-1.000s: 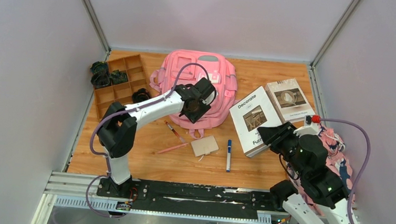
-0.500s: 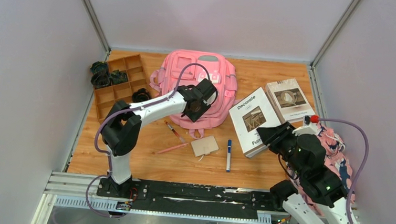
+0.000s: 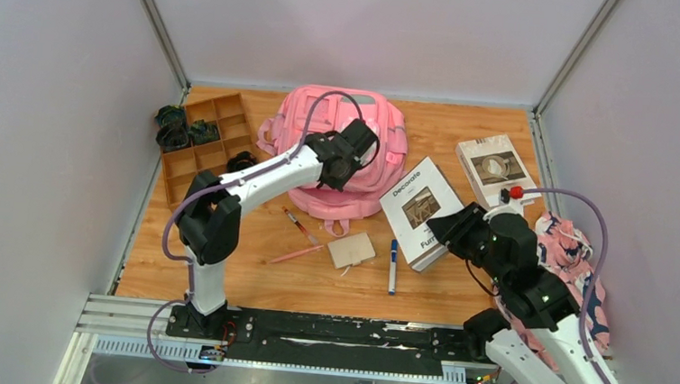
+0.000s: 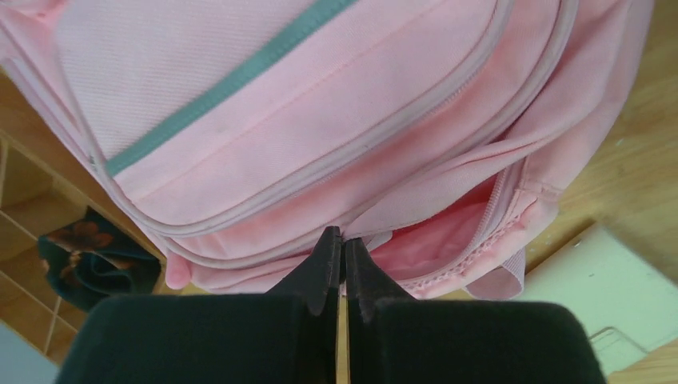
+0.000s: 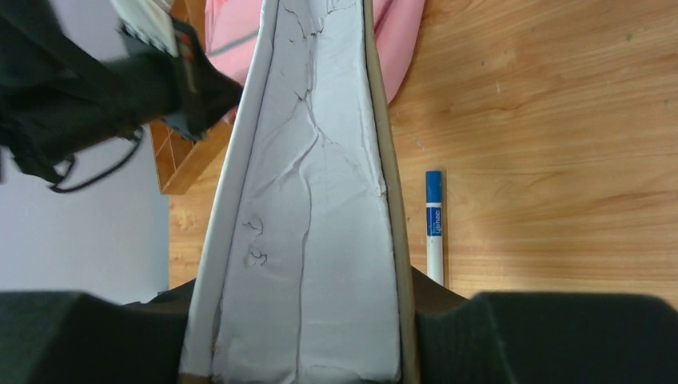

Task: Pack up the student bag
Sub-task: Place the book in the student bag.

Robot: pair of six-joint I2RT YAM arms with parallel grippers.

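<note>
Surveying the table (image 3: 485, 130) from above, I find the student bag (image 3: 310, 122) lying flat at twelve o'clock, front pockets up. In the left wrist view its lower compartment is unzipped part-way and shows pink lining. Nothing can be seen inside it.

My left gripper (image 4: 342, 244) is at the bag's six o'clock edge, fingers pressed together right on the lip of that opening. Whether fabric or a zip pull is caught between them I cannot tell.

The Decorate book (image 3: 417, 206) sits at three o'clock of the bag, clamped at its near edge by my right gripper (image 3: 454, 229). A second book (image 3: 494, 165) lies at two o'clock, untouched. A compartment tray (image 3: 202, 142) stands at ten o'clock, and a floral cloth (image 3: 576, 254) is bunched at four o'clock.

Around six o'clock lie a notepad (image 3: 351, 249), a blue marker (image 3: 393, 266), a red pen (image 3: 298, 222) and a pink pencil (image 3: 294, 255).

Judgement: packing has barely begun. Every item seen is outside the bag, and the mouth likely needs widening before the book will enter.
</note>
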